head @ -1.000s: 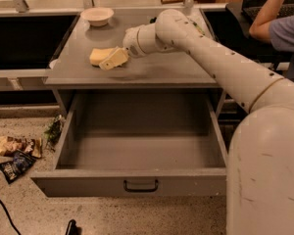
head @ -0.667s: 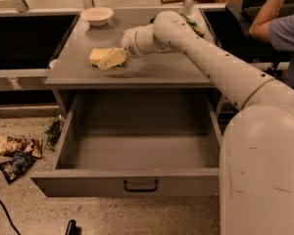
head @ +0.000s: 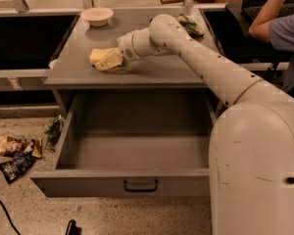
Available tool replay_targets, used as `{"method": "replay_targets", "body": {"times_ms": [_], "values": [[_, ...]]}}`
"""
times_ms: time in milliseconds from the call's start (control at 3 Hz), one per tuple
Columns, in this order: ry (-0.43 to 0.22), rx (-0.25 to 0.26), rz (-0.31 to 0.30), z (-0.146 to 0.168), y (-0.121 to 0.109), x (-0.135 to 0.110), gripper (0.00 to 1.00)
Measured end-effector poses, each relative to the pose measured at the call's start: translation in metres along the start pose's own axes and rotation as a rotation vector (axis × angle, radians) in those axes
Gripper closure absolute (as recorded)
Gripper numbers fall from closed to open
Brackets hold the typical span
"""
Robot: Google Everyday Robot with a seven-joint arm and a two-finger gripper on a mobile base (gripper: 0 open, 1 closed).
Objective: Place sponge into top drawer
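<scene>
The pale yellow sponge (head: 98,56) lies on the grey cabinet top (head: 157,67), near its left front part. My gripper (head: 111,61) reaches in from the right and sits right at the sponge, covering its right end. The top drawer (head: 132,148) is pulled wide open below the cabinet top. Its grey inside holds nothing, and a small dark handle (head: 140,185) is on its front panel.
A small cream bowl (head: 97,15) stands at the back left of the top, and a green snack bag (head: 190,25) at the back right. Snack packets (head: 17,154) lie on the floor at left. A person's arm (head: 277,21) shows at the right.
My arm's near body has shifted slightly left and fills more of the right side. The gripper stays at the sponge on the cabinet top.
</scene>
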State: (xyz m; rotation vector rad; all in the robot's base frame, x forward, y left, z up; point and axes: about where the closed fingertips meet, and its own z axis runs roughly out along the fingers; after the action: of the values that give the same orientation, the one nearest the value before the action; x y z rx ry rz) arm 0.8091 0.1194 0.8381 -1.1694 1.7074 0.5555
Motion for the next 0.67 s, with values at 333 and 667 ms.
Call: {"method": "replay_targets", "body": {"times_ms": [333, 667], "values": [[-0.003, -0.009, 0.013, 0.0013, 0.0017, 0.0015, 0.43], [-0.043, -0.021, 0.034, -0.0026, 0.0054, -0.0013, 0.66]]}}
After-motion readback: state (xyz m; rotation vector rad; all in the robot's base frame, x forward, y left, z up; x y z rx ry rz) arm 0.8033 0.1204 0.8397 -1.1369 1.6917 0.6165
